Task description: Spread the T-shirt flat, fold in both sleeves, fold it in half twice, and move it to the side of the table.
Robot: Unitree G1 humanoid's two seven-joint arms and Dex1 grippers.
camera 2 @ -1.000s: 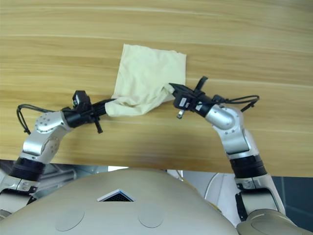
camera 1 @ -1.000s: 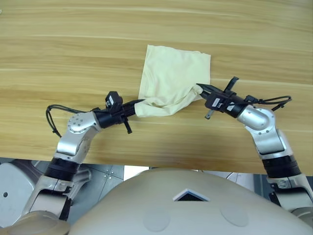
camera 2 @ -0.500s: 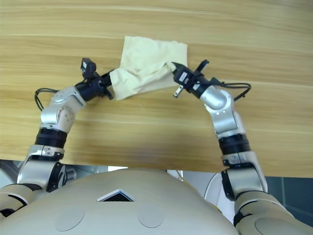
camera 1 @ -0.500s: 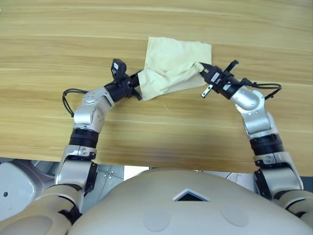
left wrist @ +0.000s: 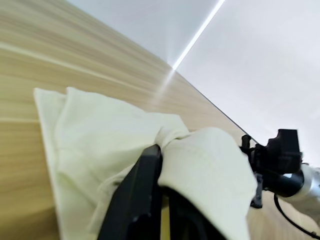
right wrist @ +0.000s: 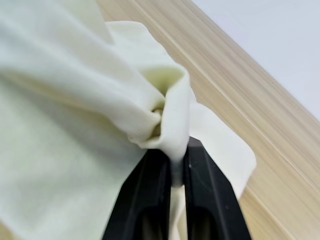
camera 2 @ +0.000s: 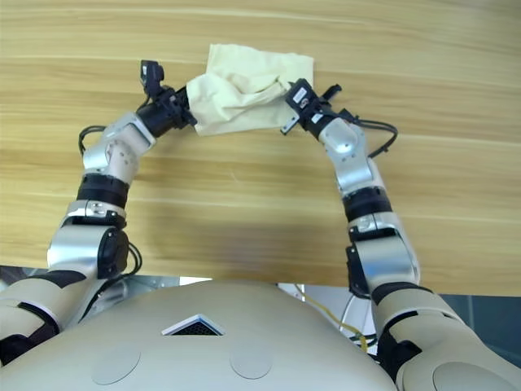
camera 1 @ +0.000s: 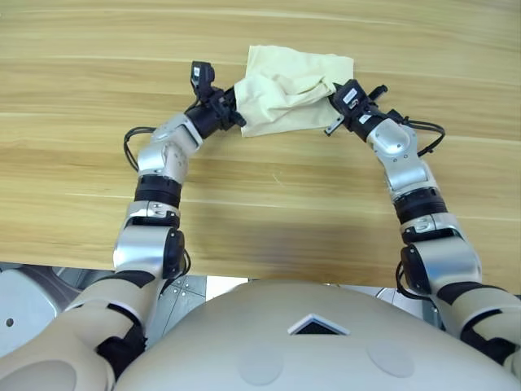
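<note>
The T-shirt [camera 1: 286, 81] was pale yellow, folded down to a small, rumpled packet that lay on the far half of the table [camera 1: 244, 212]. Its lowest layer lay flat on the wood, while the upper layer was bunched into soft ridges and lifted between the two arms. The left gripper [camera 1: 238, 108] was clamped on the T-shirt's left side, cloth bulging over its black fingers [left wrist: 142, 185]. The right gripper [camera 1: 333, 96] pinched the T-shirt's right side, a gathered fold wedged tight between its fingers [right wrist: 150, 195].
</note>
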